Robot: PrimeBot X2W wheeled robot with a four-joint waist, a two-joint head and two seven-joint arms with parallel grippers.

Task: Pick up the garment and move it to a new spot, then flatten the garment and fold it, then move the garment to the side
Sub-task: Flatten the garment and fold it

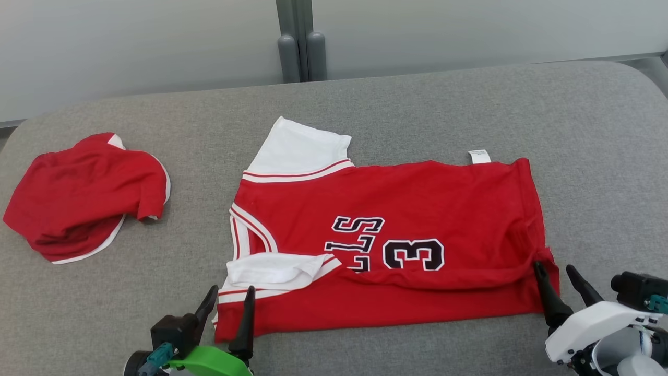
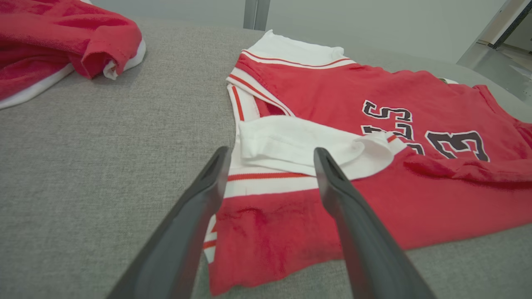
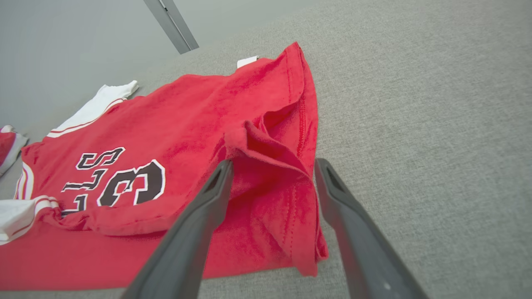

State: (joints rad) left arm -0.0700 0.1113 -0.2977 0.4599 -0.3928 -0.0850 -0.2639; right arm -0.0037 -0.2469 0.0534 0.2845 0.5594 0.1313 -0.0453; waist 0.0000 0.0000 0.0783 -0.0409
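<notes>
Left gripper [image 1: 232, 289] and right gripper [image 1: 553, 266] both gaping, gripping nothing, red jersey [image 1: 396, 209] lying lengthwise left-right, neck pointing left

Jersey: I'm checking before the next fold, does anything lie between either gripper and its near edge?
Nothing visible does. The left gripper, jaws open, sits at the jersey's near sleeve corner, and the right gripper, jaws open, at its hem corner. The other red garment lies apart, far to the left.
</notes>
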